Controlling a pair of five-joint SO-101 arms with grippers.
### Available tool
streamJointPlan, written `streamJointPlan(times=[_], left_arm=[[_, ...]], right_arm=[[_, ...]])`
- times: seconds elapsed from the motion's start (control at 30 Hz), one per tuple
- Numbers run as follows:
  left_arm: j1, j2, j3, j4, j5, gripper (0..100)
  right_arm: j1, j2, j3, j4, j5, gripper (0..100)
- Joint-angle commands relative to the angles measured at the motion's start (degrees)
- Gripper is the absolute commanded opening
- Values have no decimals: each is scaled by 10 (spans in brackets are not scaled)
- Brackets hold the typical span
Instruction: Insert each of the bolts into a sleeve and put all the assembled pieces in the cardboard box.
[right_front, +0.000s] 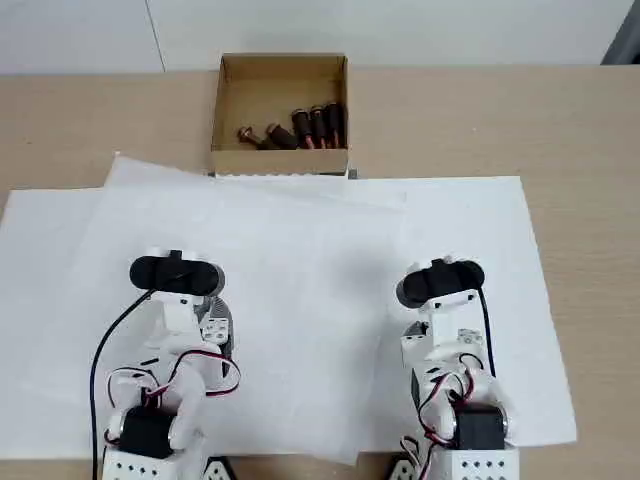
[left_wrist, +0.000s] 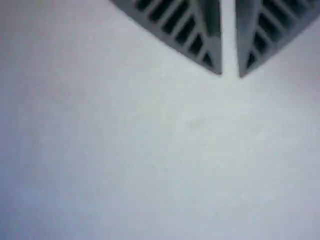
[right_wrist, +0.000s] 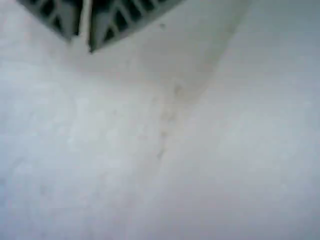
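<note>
Far side of the surface: the cardboard box stands at the middle of the far edge of the white paper, on the surface.
Task's things: the assembled pieces lie in a row inside the box, toward its near wall. Most have their long axes running away from the arms, and the end one lies more crosswise.
Left fingers: the left fingers are drawn together to a thin slit and hold nothing, hanging just above bare paper.
Right fingers: the right fingers are likewise nearly closed and empty, over paper with a faint crease.
Key relation: the box lies straight ahead of both folded arms and well apart from them. It sits between their lines, but the left arm is nearer.
Judgement: no loose bolt or sleeve is visible on the paper, so the task looks finished.
</note>
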Motion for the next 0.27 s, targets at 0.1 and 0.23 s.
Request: streamJointPlan(times=[0.1,0.23], left_arm=[[1,-7,-2,-2,1,7],[1,-7,-2,-2,1,7]], right_arm=[[5,-8,-4,-13,-3,4],[5,-8,-4,-13,-3,4]])
